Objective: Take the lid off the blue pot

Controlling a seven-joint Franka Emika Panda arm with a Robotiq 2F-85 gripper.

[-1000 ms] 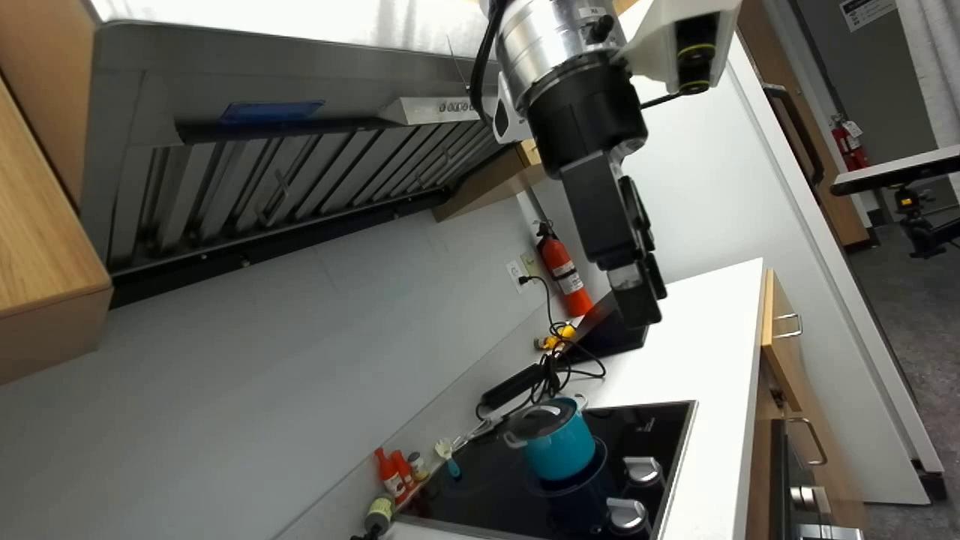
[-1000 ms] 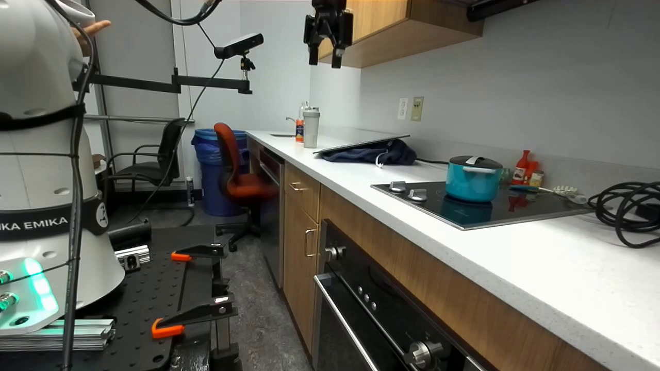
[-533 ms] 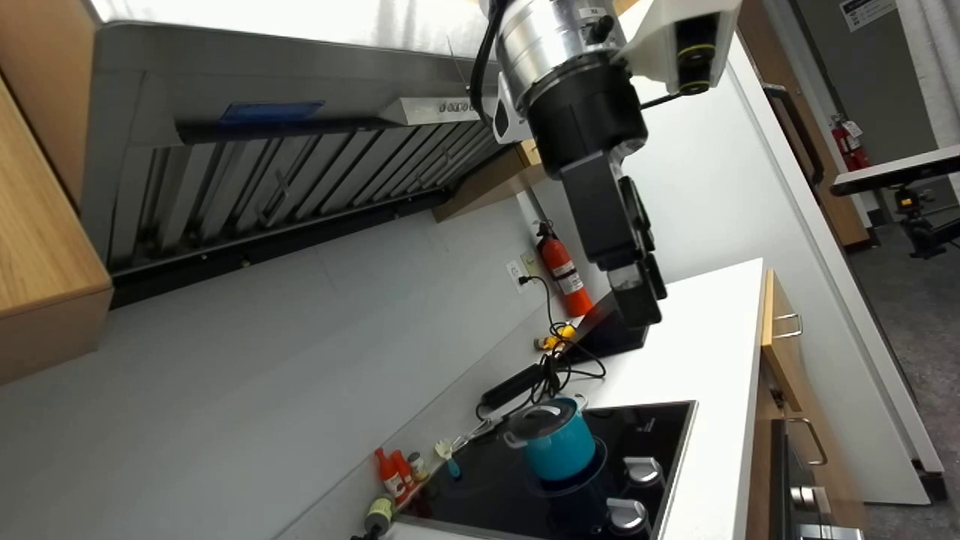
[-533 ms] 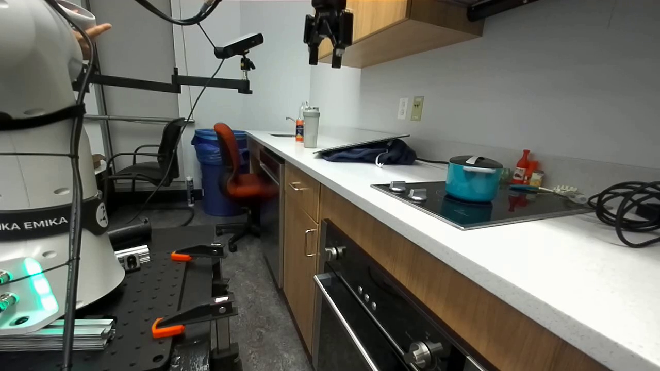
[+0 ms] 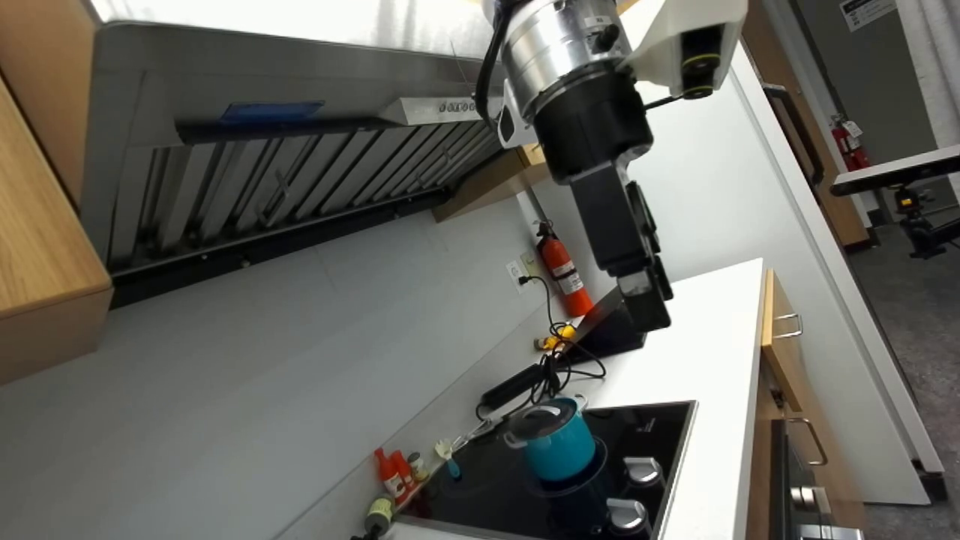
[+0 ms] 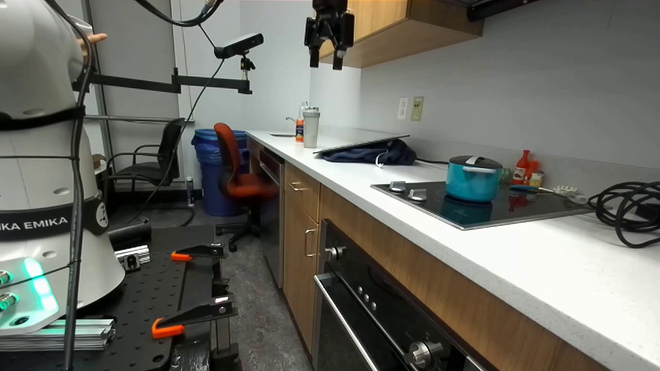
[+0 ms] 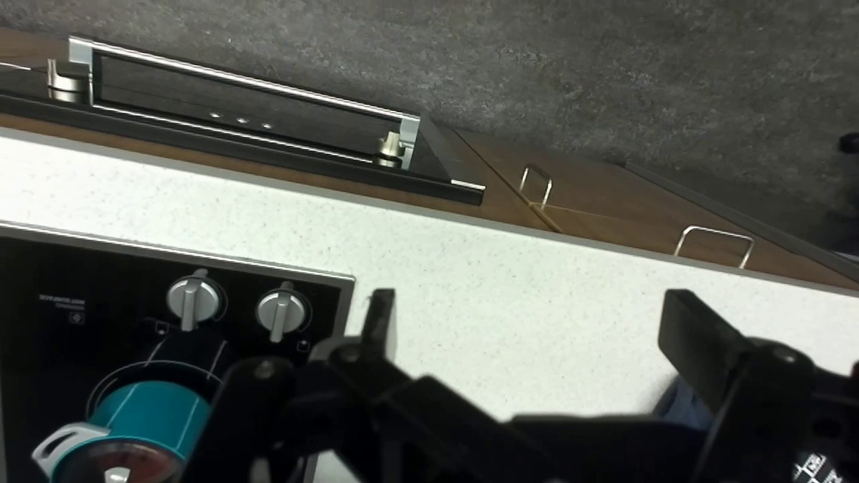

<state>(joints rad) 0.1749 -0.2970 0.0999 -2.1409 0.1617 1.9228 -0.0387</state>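
The blue pot [image 6: 470, 184] has a smooth, glossy wall like enamelled metal, its lid [image 5: 538, 421] looks like tinted glass, and the stove plate [image 6: 536, 208] is glassy, polished enough to mirror the pot, with satin metal stove knobs [image 7: 193, 300]. The surface [image 6: 557, 273] is smooth and finely speckled like stone, the cupboard fronts [image 6: 296, 247] wood-grained with a low sheen. The fingers [image 7: 692, 345] look matt, the range hood [image 5: 300, 67] is smooth, shiny metal, the bundle [image 6: 392, 152] creased matt cloth, and the floor [image 7: 604, 80] appears mottled and rough.
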